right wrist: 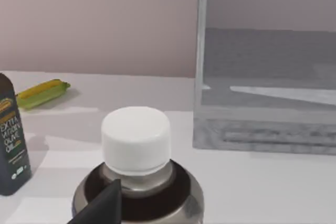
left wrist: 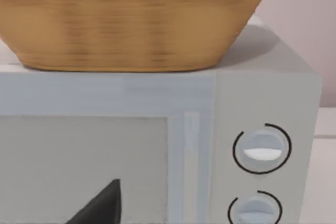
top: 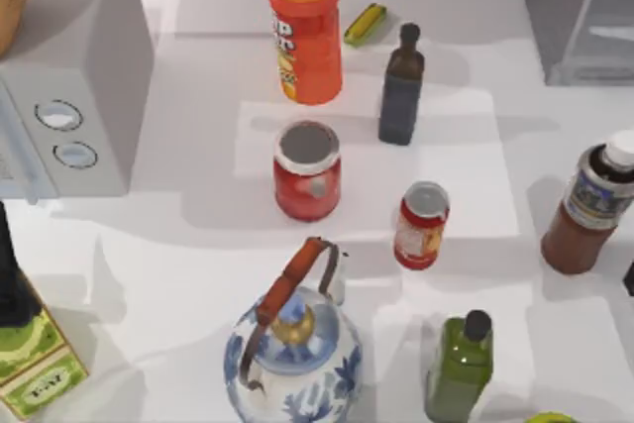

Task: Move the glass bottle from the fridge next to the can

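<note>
Glass bottle [top: 590, 207]: reddish-brown, round-bodied, white ribbed-free cap, grey-blue label round the shoulder. Stands upright on the counter [top: 198, 245] near its right edge, outside the fridge [top: 580, 7] and in front of it, well apart from the can [top: 422, 226].

Fridge: large grey box, pale translucent door panel, at the far right corner of the counter.

Can: small red cylinder, silver top, white-and-yellow label; upright near the counter's middle.

Red jar [top: 307, 170]: wide, smooth, grey lid; left of the can.

Orange crisp tube [top: 304, 30]: tall cylinder, yellow top; far centre.

Dark square bottle [top: 401, 86]: black cap; right of the tube.

Green bottle [top: 460, 366]: glossy, black cap; near edge.

Teapot [top: 293, 349]: white with blue floral pattern, brown arched handle.

White box [top: 69, 76]: two round knobs, woven basket [left wrist: 131, 19] on top; left side.

Right tool: its wrist view looks down on the bottle's white cap from just behind and above, one dark finger [right wrist: 102, 205] close beside the bottle's shoulder; whether the tool is spread or closed cannot be told.

Left tool: faces the white box's front, one dark finger [left wrist: 102, 205] in view; its state likewise cannot be told.
</note>
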Robot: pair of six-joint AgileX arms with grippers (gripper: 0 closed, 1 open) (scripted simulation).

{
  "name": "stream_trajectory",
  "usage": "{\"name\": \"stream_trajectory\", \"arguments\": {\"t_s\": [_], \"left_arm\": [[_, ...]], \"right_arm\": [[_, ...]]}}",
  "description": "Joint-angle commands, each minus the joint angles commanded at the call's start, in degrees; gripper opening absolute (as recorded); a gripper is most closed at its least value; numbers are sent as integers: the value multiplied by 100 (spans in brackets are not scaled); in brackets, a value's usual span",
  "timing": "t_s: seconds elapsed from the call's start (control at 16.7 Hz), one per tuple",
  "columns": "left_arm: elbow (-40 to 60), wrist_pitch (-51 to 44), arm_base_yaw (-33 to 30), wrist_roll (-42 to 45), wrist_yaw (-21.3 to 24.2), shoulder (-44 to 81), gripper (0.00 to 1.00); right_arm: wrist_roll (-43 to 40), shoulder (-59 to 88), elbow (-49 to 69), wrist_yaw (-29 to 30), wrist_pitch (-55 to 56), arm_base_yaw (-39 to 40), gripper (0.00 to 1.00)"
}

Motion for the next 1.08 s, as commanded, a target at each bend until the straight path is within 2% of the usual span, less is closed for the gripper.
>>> {"name": "stream_trajectory", "arguments": {"t_s": [0.24,0.48,0.72,1.08], "left_arm": [[0,0,0,0,0,0,100],[0,0,0,0,0,0,100],[0,0,0,0,0,0,100],[0,0,0,0,0,0,100]], "right_arm": [[5,-1904,-123,-491,-1868,-601,100],[-51,-3389,-64,-787,-3126,-1041,100],[-99,-4117,20,-899,-3660,-1253,100],[-99,-4145,23,-896,-3681,-1245,100]]}}
